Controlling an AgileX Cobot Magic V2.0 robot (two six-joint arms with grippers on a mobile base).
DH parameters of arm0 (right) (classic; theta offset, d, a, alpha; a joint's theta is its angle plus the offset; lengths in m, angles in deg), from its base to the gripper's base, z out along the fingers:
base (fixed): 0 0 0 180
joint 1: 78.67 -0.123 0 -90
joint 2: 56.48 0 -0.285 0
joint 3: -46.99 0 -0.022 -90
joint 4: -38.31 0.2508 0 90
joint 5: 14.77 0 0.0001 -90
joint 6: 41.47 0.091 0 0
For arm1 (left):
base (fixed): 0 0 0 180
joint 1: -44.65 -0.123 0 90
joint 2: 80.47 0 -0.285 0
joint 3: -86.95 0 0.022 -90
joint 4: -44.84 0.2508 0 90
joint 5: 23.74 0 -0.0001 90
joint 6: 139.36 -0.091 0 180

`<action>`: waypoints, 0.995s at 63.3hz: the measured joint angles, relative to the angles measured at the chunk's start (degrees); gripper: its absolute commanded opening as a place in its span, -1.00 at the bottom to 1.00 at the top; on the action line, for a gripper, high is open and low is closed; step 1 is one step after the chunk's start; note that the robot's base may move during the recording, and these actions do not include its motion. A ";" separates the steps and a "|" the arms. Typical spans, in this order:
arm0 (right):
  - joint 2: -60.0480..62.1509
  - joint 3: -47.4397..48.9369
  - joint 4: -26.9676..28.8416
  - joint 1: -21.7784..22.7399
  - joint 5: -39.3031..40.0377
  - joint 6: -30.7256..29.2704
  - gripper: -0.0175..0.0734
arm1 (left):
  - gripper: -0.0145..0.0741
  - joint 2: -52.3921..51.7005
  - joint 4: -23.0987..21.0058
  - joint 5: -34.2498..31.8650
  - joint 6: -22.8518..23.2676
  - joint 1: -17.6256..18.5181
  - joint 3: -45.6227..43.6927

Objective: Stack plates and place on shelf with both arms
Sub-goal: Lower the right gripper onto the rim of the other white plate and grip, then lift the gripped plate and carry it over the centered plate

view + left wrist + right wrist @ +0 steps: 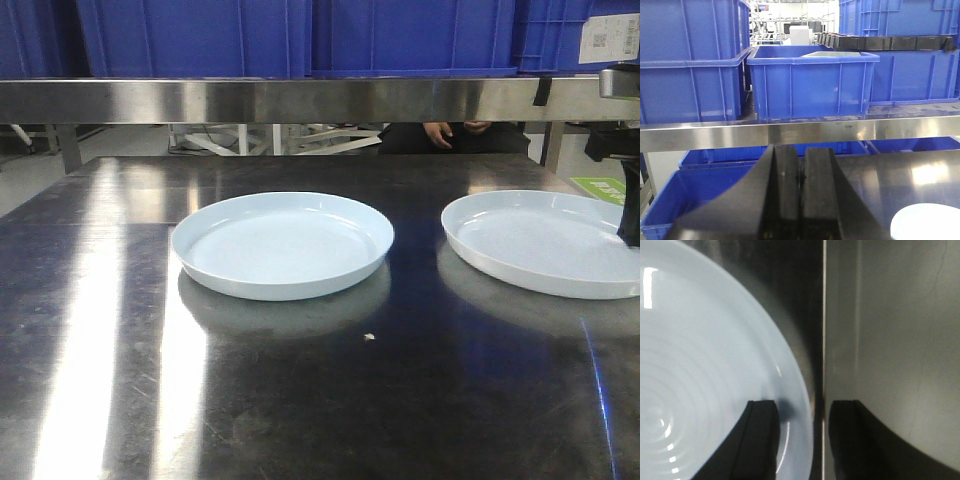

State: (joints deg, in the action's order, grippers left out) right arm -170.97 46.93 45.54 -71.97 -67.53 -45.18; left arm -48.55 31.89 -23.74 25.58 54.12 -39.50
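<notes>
Shelf (300,100): brushed steel rail across the back, above table level. Blue crates (200,35) sit on it in a row, more on the tier below.

Tabletop (300,410): dark steel, scratched, strong glare stripe on the left.

Left plate (282,245): pale bluish-white, flat on the tabletop near the middle, nothing in it.

Right plate (545,240): same kind, also flat on the tabletop, well apart from the left plate, cut by the frame's right edge. Plates not stacked; neither is on the shelf.

Right gripper (805,440): low over the right plate's edge, fingers spread. 1 finger (760,445) is above the plate's inner surface, the other (855,445) outside the rim past the table's edge, over the floor, the rim in the gap between. Cannot tell whether either finger touches the plate.

Left gripper (801,195): raised to about shelf-rail height and facing the crates, its 2 black fingers (787,190) pressed together with nothing between.

Crumb (369,337): 1 pale speck on the tabletop, in front of the left plate.
</notes>
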 measured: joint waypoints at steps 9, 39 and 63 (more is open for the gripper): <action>0.00 0.00 0.00 0.00 0.00 -0.09 0.16 | -0.49 0.00 0.00 0.00 0.00 0.00 0.00; 0.00 0.66 0.30 0.58 -1.55 -0.21 -0.37 | -0.49 0.00 0.00 0.00 0.00 0.00 0.00; 0.00 5.68 1.31 1.63 -6.51 -0.21 -0.51 | -0.49 0.00 0.00 0.00 0.00 0.00 0.00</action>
State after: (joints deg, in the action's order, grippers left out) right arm -170.97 52.61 46.85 -70.33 -74.03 -45.40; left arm -48.55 31.89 -23.74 25.58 54.12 -39.50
